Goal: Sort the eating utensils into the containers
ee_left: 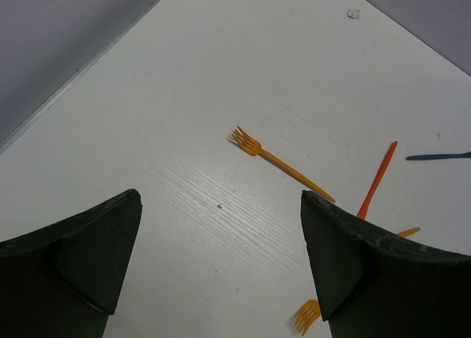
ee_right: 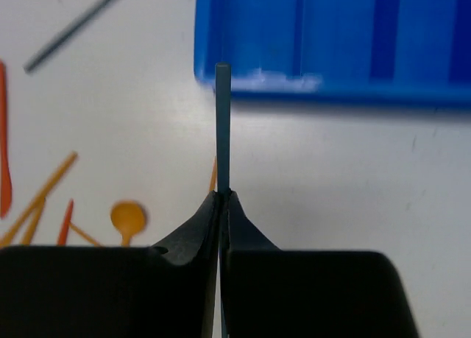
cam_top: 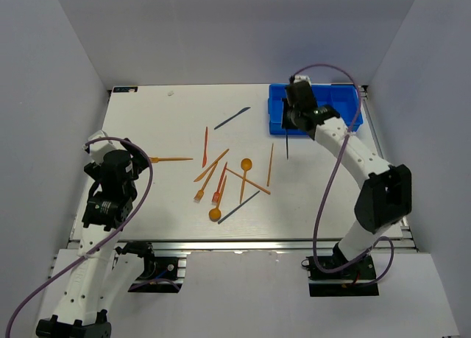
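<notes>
Right gripper [ee_right: 223, 199]: pinched a thin dark grey-blue plastic utensil [ee_right: 223, 124].
Left gripper [ee_left: 219, 199]: stood apart, empty.
Danger: it might have bumped the bright blue plastic tray [ee_right: 309, 86] wall and slipped.

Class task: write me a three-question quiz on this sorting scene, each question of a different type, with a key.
1. True or false: the right gripper is shut on a dark grey-blue utensil.
2. Multiple choice: between the fingers of the open left gripper, the left wrist view shows: A) an orange fork B) a white plate C) a green cup.
3. Short answer: does the held utensil lie in the blue tray?
Key: 1 true; 2 A; 3 no, it is held outside the tray.
</notes>
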You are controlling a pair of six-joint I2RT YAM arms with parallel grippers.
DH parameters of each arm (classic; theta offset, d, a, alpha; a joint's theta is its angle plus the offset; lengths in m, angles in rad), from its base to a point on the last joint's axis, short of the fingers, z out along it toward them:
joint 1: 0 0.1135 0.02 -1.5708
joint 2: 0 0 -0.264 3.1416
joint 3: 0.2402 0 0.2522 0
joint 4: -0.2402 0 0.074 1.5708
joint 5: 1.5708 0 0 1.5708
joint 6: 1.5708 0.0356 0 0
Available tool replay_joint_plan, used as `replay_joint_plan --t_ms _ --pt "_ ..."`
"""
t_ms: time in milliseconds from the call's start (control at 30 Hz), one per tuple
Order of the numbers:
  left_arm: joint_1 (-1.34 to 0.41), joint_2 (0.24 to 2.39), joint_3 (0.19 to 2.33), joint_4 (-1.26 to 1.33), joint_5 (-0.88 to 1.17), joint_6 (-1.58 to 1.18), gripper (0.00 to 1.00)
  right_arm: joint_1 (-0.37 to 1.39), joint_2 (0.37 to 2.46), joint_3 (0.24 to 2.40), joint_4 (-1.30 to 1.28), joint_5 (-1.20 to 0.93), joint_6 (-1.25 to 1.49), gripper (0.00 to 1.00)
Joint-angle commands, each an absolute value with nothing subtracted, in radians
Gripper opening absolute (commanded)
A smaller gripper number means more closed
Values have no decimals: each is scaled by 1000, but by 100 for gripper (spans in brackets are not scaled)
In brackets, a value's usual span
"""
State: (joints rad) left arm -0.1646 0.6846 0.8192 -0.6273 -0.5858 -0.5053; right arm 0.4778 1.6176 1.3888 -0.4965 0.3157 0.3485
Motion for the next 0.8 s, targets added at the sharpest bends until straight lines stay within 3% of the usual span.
replay_joint_plan --t_ms 0,167,267,433,767 --pt "-160 686 815 -624 -572 -502 98 422 1773 1630 -514 315 200 0" --pt "-160 680 811 -621 -568 -502 98 370 2102 2142 -566 235 63 0" --pt "-160 689 810 -620 -563 -500 98 350 2227 2296 -545 224 6 0" --pt "-160 696 810 -617 -549 -499 98 304 2234 2175 -312 126 -115 0" --pt "-160 693 805 -615 -548 -497 98 293 2241 2068 -187 60 -97 0"
